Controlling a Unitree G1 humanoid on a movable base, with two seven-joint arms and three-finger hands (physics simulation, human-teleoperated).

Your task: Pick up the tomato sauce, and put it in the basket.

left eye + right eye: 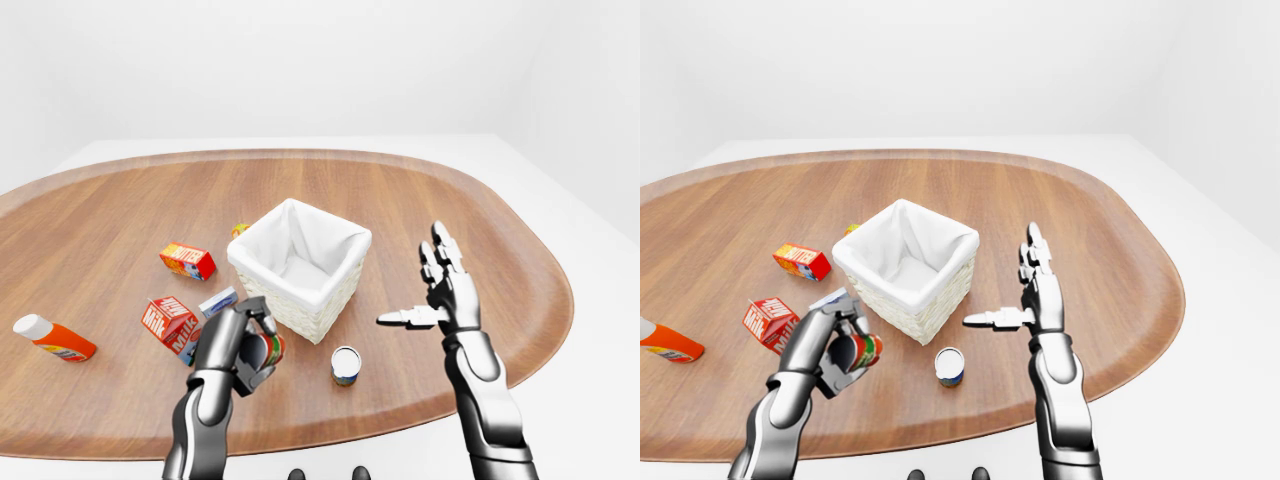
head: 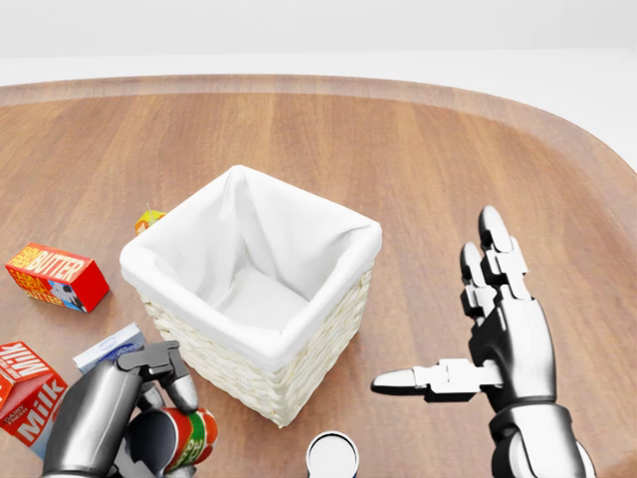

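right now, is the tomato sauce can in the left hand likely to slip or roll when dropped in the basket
The tomato sauce can looks rigid and smooth, so it may slip. The left hand wraps it, tilted. Being round, it could roll, but the basket has a soft white lining that should stop it.

Two cans [image 1: 346, 365], one basket [image 1: 300, 265], three cartons [image 1: 188, 261]

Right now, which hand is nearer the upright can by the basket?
Judging by the views, the left hand, shut on the tomato sauce, sits just left of the upright can. The right hand is open, up and right.
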